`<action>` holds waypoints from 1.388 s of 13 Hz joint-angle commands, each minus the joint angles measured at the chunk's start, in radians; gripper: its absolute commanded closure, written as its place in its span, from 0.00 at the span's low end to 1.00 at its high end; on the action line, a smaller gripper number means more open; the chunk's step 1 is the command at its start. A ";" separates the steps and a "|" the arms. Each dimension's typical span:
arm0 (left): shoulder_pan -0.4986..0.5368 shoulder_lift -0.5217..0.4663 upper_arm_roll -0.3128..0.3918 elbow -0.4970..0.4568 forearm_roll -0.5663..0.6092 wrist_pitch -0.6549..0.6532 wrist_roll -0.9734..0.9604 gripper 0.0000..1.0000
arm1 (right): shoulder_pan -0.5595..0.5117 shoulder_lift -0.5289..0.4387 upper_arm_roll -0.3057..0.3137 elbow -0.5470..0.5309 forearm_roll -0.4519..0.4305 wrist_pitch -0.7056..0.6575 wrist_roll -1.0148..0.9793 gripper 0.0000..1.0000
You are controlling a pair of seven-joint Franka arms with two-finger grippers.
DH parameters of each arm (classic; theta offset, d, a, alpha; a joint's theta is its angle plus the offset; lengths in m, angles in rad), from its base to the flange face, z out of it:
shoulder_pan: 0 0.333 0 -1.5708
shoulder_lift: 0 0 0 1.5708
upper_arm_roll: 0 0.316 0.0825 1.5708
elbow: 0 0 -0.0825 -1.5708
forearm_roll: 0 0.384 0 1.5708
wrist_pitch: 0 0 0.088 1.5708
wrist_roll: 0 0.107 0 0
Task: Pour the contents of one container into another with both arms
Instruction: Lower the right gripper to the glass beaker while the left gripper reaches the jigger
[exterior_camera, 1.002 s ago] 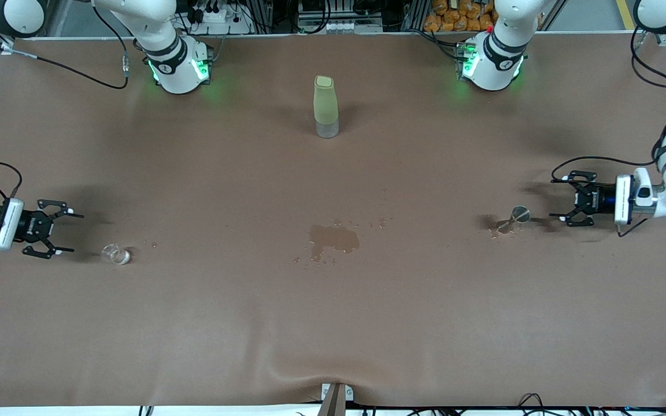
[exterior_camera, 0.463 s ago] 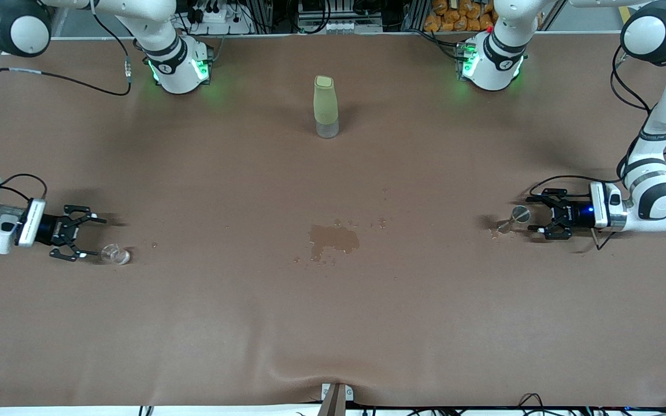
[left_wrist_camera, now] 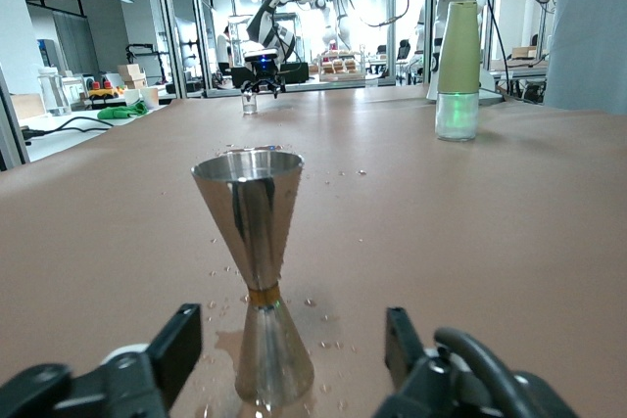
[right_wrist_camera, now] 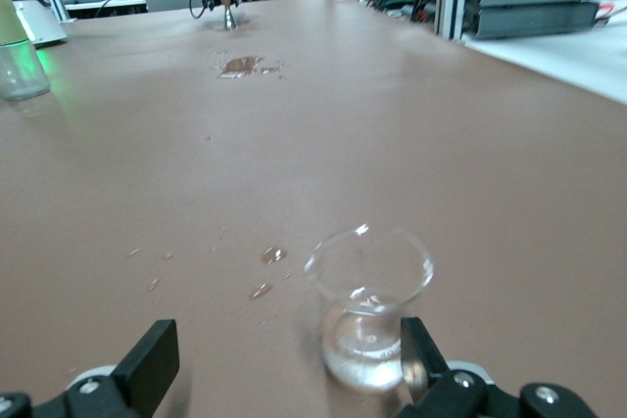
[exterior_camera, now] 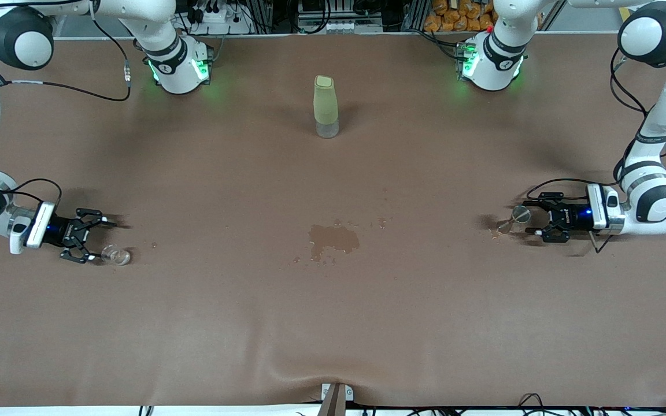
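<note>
Arms reach out low from both ends of the brown table point(exterior_camera: 333, 323), forearms nearly level with its top and grippers pointing inward toward the table's middle. The left gripper point(exterior_camera: 532, 218) lies close to the surface at the left arm's end, its black fingers point(left_wrist_camera: 181, 345) spread to either side of the silver metal jigger point(exterior_camera: 512, 219), which stands upright between them; no finger touches it, so nothing is gripped. Small drops wet the table around the jigger's foot. The right gripper point(exterior_camera: 99, 236) sits just as low at the right arm's end, fingers point(right_wrist_camera: 152, 359) wide apart, with the tiny clear glass cup point(exterior_camera: 115, 255) upright just beside one fingertip and toward the front camera; whether that finger touches the glass I cannot tell. The cup holds a little clear liquid. Between the two, a dark wet patch point(exterior_camera: 333, 238) marks the middle of the table, and a tall pale-green bottle point(exterior_camera: 325, 106) stands nearer to the arm bases.
</note>
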 commanded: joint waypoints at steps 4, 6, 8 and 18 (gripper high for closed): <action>-0.043 0.025 0.004 0.009 -0.050 -0.006 0.021 0.22 | -0.061 0.069 0.014 0.068 0.042 -0.039 -0.060 0.00; -0.049 0.028 0.004 0.009 -0.057 0.002 0.021 0.23 | -0.064 0.101 0.014 0.098 0.089 -0.039 -0.063 0.00; -0.049 0.037 0.004 0.009 -0.057 0.007 0.021 0.25 | -0.061 0.124 0.014 0.101 0.148 -0.039 -0.105 0.00; -0.061 0.039 0.004 0.011 -0.057 0.010 0.021 0.51 | 0.005 0.152 0.042 0.131 0.163 -0.045 -0.183 0.00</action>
